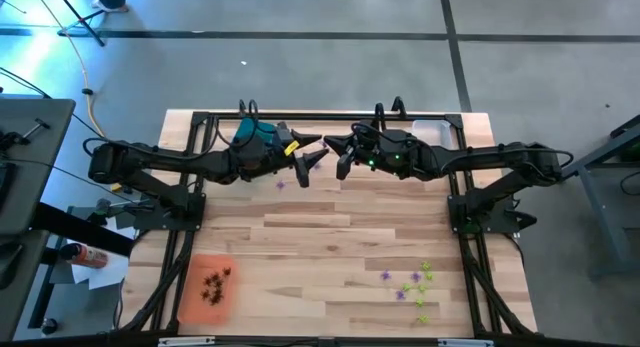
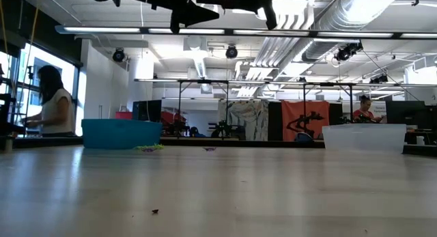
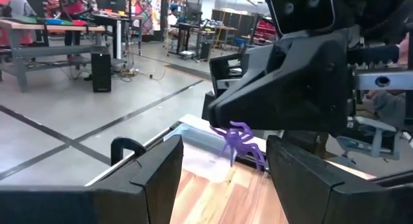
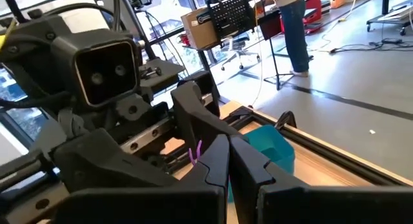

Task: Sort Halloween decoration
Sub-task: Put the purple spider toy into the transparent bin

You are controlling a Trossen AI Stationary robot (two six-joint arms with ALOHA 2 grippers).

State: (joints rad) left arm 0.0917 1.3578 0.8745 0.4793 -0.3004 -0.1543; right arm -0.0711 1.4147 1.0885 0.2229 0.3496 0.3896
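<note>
Both arms meet high above the table's far middle. My right gripper [image 1: 333, 149] is shut on a tiny purple spiky decoration [image 3: 239, 144]. My left gripper [image 1: 308, 159] faces it, open, with its fingers [image 3: 158, 175] on either side of the trinket and not touching it. Loose purple and lime green decorations [image 1: 415, 282] lie on the table at the near right. Two purple pieces lie below the grippers. Dark pieces [image 1: 215, 285] lie in the orange tray [image 1: 190, 299]. My right gripper pinches the purple decoration between its two fingertips [image 3: 222, 114], with a bit of purple [image 4: 195, 152] showing beside the shut tips. The fingers lie about level and point toward the table's left. The trinket's legs [image 3: 251, 153] hang below the tips, lifted clear, high above the table.
A teal tray [image 1: 255, 135] stands at the far edge under the left arm. A clear tray [image 1: 430, 132] stands at the far right. Bare wood lies across the table's middle. People stand in the room beyond the table.
</note>
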